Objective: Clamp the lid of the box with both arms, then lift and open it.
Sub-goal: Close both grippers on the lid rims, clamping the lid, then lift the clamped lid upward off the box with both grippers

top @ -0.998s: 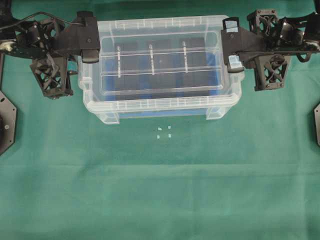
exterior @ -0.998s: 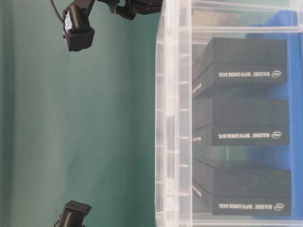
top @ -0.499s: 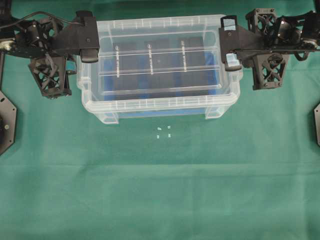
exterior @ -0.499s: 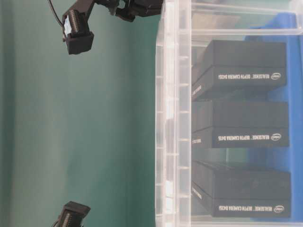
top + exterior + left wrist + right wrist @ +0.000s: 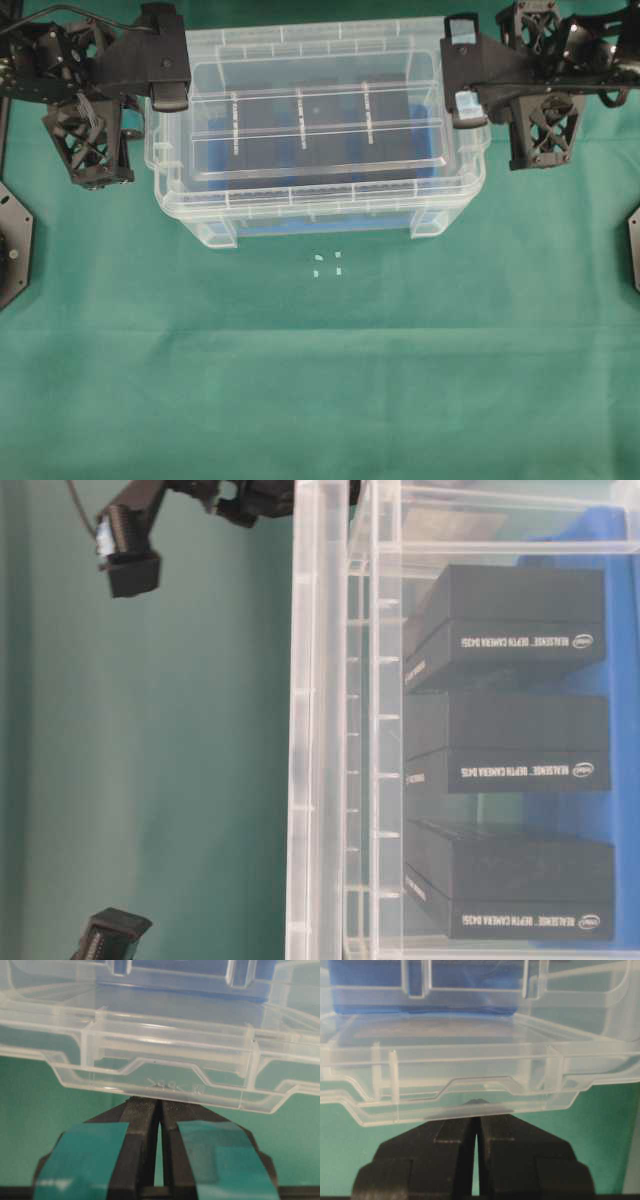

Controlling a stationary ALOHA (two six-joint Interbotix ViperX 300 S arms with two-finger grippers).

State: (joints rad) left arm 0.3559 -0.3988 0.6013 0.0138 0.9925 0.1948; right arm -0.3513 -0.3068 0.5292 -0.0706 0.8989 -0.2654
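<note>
Since a second ago both claws have drawn back toward the top of the overhead view, and the lid has risen with them, now showing larger and offset from the tub below.

Left claw [image 5: 168,95]: its teal-taped fingers [image 5: 142,1125] are pressed nearly together, pinching the short edge of the lid [image 5: 310,120], as the left wrist view shows. Right claw [image 5: 462,100]: its black fingers [image 5: 457,1132] are likewise almost closed on the opposite short edge of the lid. Inward from the claws, the clear lid spans between them, roughly level. In the table-level view a gap of air shows between the lid's rim [image 5: 310,730] and the box [image 5: 385,730].

Beneath it, the box [image 5: 320,215] rests on the green desk [image 5: 320,380], holding a blue liner and three black packs [image 5: 510,740].

Judged from this, the clamping is done and the lift is under way. Next the two arms would need to keep rising evenly, at matched height and spacing, so the lid neither tilts nor slips, then carry it clear of the box.
</note>
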